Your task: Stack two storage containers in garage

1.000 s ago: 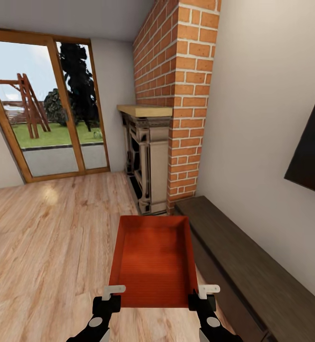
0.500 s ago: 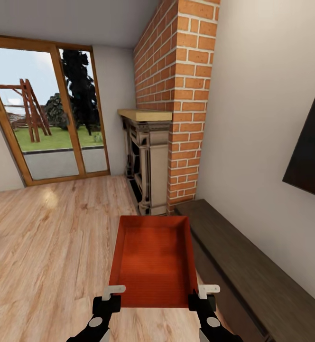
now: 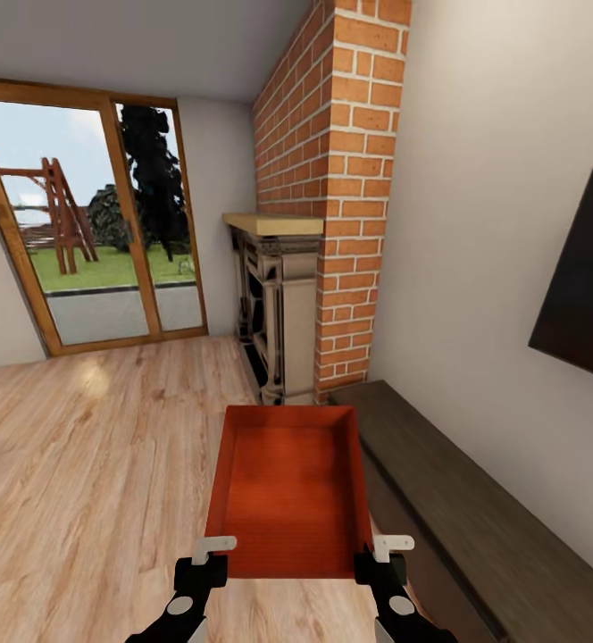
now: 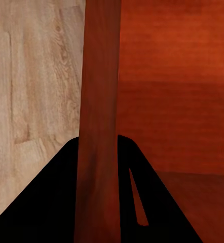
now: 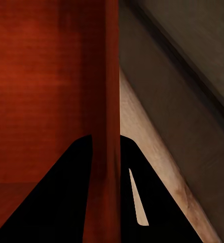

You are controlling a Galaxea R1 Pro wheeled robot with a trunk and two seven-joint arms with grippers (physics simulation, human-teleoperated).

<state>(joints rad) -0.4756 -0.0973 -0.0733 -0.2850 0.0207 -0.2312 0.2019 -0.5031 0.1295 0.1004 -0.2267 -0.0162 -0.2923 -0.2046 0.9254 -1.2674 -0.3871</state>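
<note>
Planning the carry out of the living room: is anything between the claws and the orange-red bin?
No. The left claw and right claw each clamp a side wall of the open orange-red rectangular bin.

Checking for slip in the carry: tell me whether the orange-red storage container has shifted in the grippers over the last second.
No. The orange-red storage container sits just as before between the left gripper and right gripper; the brick fireplace background shifted instead.

Fireplace point(image 3: 279, 304) ahead, low cabinet point(image 3: 457, 500) right; left floor point(image 3: 91, 464) seemingly open.
</note>
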